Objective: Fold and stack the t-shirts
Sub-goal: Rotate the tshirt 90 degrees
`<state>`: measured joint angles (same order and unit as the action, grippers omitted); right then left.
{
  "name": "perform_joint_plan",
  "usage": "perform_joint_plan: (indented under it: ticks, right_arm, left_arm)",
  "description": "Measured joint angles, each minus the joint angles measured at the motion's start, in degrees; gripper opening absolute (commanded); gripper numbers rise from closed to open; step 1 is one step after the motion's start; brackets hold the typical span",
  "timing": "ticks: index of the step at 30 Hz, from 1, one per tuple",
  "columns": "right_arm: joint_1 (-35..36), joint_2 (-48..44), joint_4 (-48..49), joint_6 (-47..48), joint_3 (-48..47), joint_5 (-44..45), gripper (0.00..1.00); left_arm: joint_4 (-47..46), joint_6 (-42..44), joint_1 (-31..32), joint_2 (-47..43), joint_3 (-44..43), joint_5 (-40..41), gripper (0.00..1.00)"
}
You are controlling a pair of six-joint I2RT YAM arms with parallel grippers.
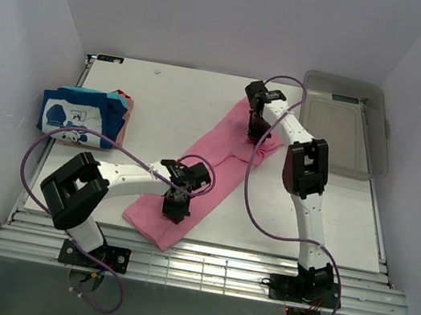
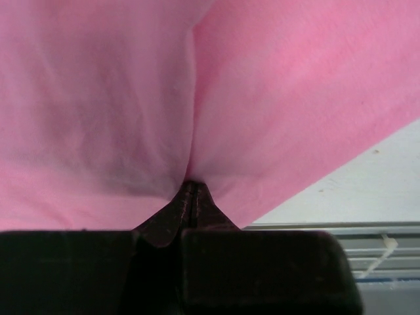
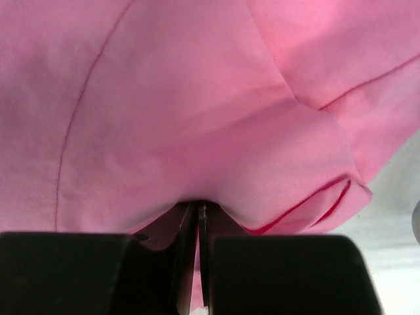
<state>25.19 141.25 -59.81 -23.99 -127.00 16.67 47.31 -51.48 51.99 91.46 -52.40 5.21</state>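
Two pinches on pink t-shirt (image 1: 214,162), lying diagonally across table (image 1: 172,98). Left gripper (image 1: 176,204) clamps near end; right gripper (image 1: 257,131) clamps far end. Folded t-shirts (image 1: 81,114) sit at left edge, well apart.

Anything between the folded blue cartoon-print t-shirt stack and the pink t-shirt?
Only bare white tabletop between the folded stack and the pink cloth t-shirt, seen in the top view; the left arm's purple cable arcs along its near side.
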Motion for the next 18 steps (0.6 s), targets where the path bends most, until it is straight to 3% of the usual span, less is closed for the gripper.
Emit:
perform_joint_plan:
  ticks: [8, 18]
  right_arm:
    - [-0.96, 1.36, 9.18, -0.44, -1.81, -2.95, 0.12]
    - [-8.04, 4.0, 27.02, -7.78, -2.21, -20.94, 0.13]
  left_arm:
    - [-2.97, 1.07, 0.66, 0.22, -1.53, -6.82, 0.0]
    - [-8.98, 3.72, 1.81, 7.56, -10.91, -12.72, 0.0]
